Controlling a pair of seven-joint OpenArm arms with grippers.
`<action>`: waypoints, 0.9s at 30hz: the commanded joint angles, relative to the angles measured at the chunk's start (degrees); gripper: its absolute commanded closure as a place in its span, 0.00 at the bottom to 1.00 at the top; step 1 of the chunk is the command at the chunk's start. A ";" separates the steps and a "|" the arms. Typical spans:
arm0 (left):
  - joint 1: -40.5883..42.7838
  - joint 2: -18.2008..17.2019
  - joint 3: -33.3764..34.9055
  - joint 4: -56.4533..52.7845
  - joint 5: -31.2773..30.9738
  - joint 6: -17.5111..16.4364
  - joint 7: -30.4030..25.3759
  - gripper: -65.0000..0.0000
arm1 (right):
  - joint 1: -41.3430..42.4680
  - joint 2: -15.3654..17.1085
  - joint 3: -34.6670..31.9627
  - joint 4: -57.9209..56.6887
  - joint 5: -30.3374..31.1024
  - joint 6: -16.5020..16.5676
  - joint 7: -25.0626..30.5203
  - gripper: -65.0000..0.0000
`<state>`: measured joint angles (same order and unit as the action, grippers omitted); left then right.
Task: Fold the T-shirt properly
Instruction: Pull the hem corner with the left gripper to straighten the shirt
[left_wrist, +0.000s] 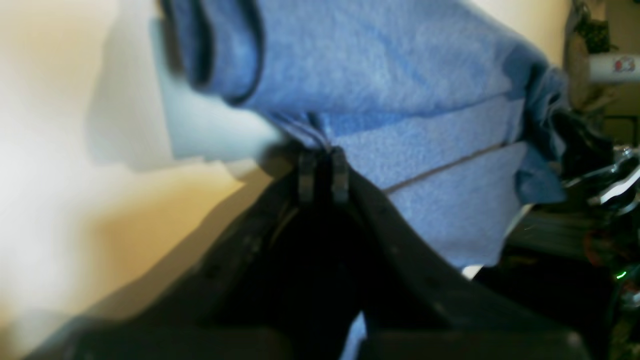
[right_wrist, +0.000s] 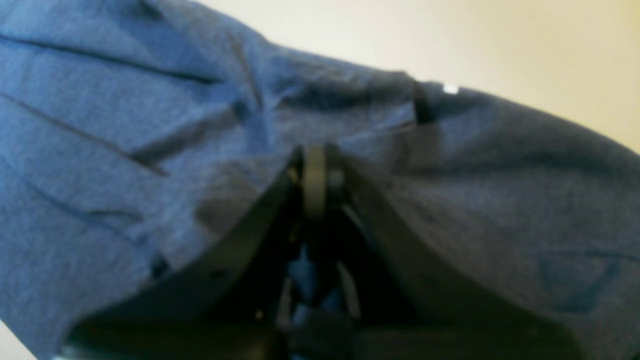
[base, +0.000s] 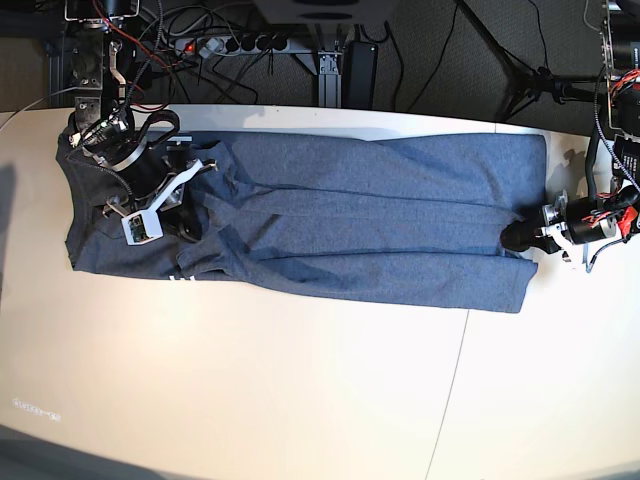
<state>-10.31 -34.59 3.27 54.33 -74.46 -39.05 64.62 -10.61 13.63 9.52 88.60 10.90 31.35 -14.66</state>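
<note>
The blue-grey T-shirt (base: 360, 230) lies stretched lengthwise across the pale table (base: 300, 380), folded into a long band. In the base view my left gripper (base: 518, 238) is at the shirt's right end. The left wrist view shows that gripper (left_wrist: 323, 167) shut on a pinched edge of the fabric (left_wrist: 400, 65). My right gripper (base: 190, 228) sits on the shirt's left part, near the sleeve folds. In the right wrist view it (right_wrist: 316, 172) is shut, with cloth (right_wrist: 125, 125) bunched around its tips. A bit of white print (base: 181, 275) peeks out at the near edge.
A power strip (base: 230, 42) and tangled cables run behind the table's far edge, beside black stand legs (base: 330, 60). A seam (base: 455, 390) crosses the tabletop at the right. Bare table surface stretches in front of the shirt.
</note>
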 joint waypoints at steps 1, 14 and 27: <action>-1.07 -1.14 -0.24 2.58 1.25 -0.95 0.24 1.00 | 0.59 0.63 0.37 0.85 0.70 1.42 1.33 1.00; -1.07 -1.16 -0.24 11.82 2.75 -0.95 -0.11 1.00 | 0.59 0.63 0.37 0.85 0.68 1.42 1.33 1.00; -1.09 -1.16 -0.24 11.82 -0.52 -0.95 -0.07 1.00 | 0.59 0.63 0.37 0.85 0.70 1.42 1.33 1.00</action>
<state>-10.31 -34.61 3.38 65.28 -73.58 -39.09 65.14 -10.61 13.63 9.52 88.60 10.87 31.35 -14.66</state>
